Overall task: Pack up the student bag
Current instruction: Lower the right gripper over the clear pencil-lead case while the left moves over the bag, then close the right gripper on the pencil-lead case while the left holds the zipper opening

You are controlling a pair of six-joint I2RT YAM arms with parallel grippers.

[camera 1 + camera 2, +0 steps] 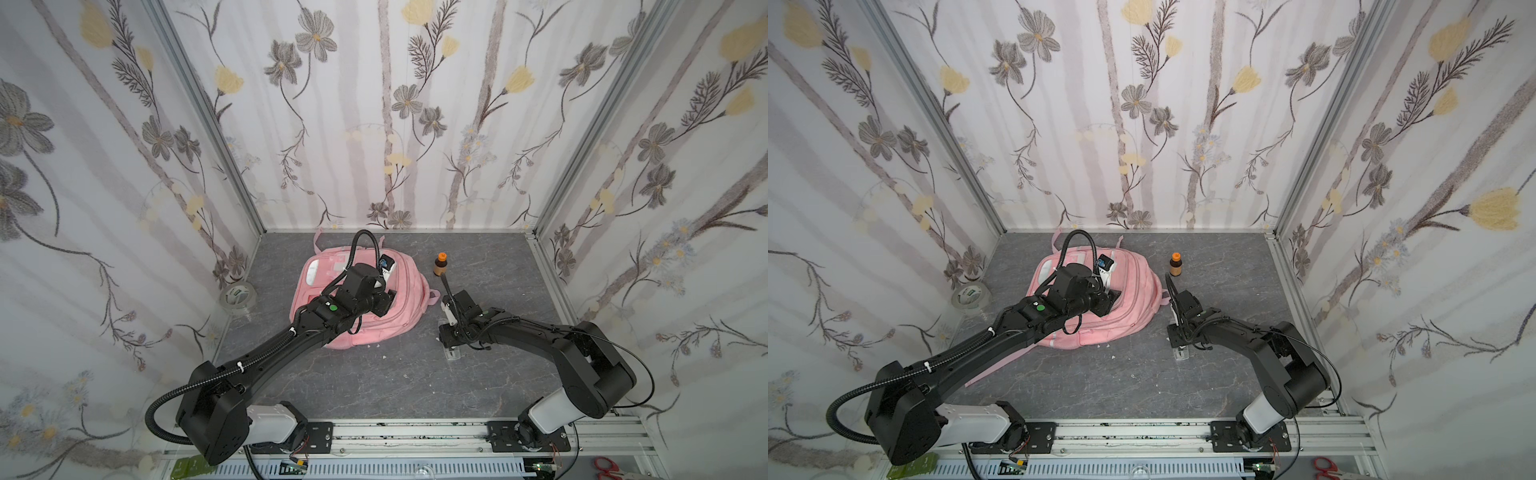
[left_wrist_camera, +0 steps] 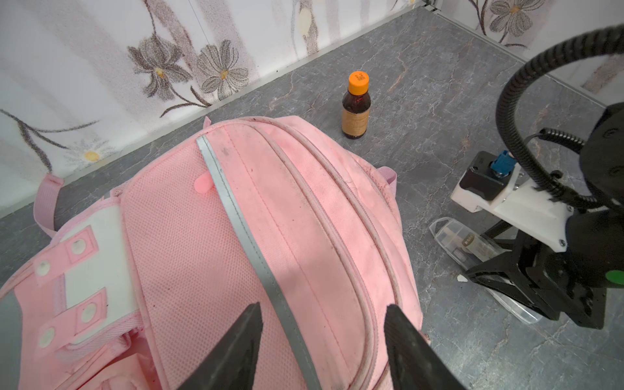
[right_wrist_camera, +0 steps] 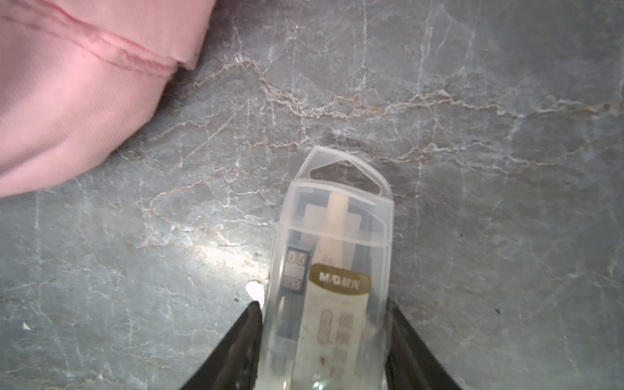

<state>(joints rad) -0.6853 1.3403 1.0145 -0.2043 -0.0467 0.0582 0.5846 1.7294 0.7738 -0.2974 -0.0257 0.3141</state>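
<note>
Item under inspection: the student bag (image 1: pixel 401 309), one large soft pink backpack; it lies flat on the grey marbled table (image 1: pixel 374 386), front face up, beneath the left arm. The fabric is scuffed and faintly soiled along the zip seams; a pink strap trails from its near side.

The left gripper (image 2: pixel 323 305) is poised over the bag with its fingers spread and nothing between them but the bag's surface. The right gripper (image 3: pixel 322 303) is down at the table to the right of the bag; its fingers stand against both long sides of a clear plastic case (image 3: pixel 332 236) lying flat; whether they actually clamp it cannot be told.

Differences between views: only the left wrist view shows the bag's grey reflective strip (image 2: pixel 236 209) and white panel (image 2: pixel 101 256) with snap tabs up close; only the right wrist view makes the case's print legible, "0.5" and "2B"; in both top views the case is a mere sliver under the gripper. The tape roll (image 1: pixel 237 297), left of the bag, and the red-handled scissors (image 1: pixel 609 471), well off to its front right, appear in the top views alone. The brown bottle (image 2: pixel 355 111), orange-capped, stands upright just right of the bag; the right wrist view omits it.

Count: one bag; one bottle; one case; one tape roll; one pair of scissors; two grippers.
</note>
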